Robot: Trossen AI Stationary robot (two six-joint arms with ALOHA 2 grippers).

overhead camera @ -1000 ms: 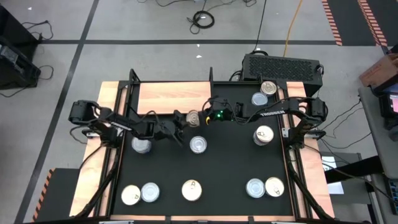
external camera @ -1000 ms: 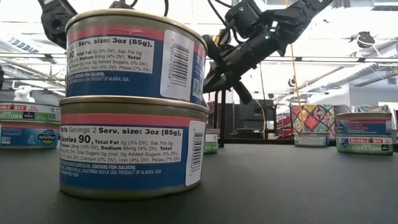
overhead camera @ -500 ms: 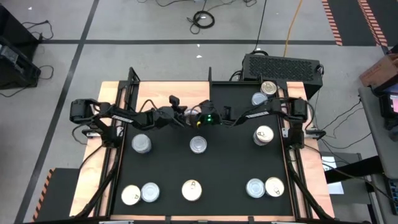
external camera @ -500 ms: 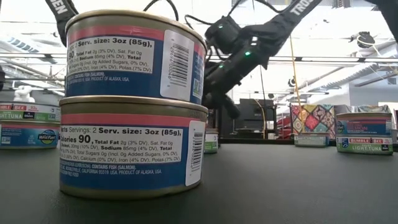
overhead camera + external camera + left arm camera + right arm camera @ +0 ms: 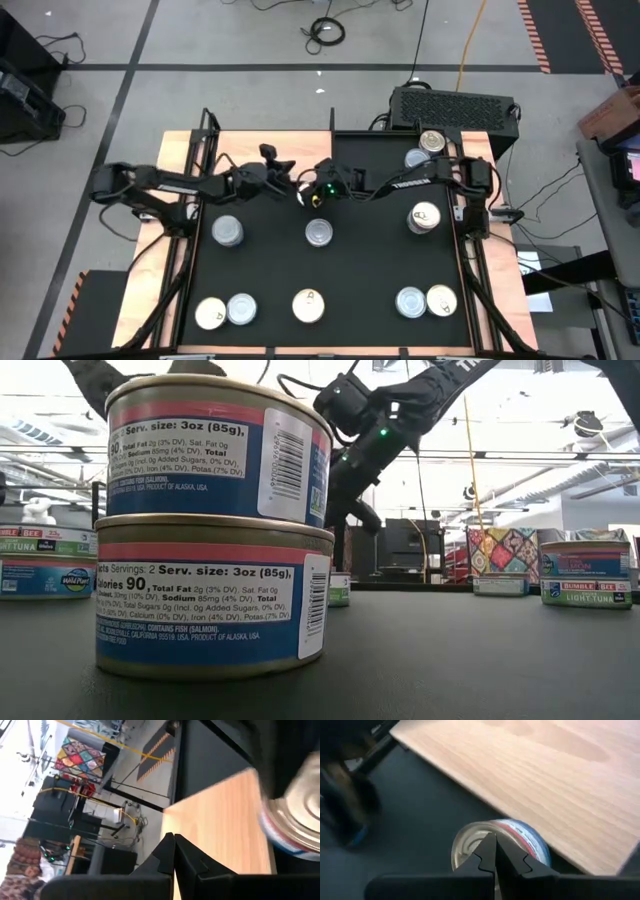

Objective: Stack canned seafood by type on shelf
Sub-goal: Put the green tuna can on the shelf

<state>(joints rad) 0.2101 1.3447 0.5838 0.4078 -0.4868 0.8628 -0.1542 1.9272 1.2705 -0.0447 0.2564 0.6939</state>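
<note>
Your shelf holds no tins yet; one can sits on the black mat just beside its edge, both hands, left and right, pressed together empty by it. The other cans remain scattered, several pairs stacked

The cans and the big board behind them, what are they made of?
The cans look like shiny metal: gold-toned rims, silvery lids in the high view, with glossy printed paper labels wrapped around them. The board looks like light wood with a smooth finish, since fine grain lines run across it. The mat under the cans is dull black, maybe rubber or fabric; hard to tell.
</note>
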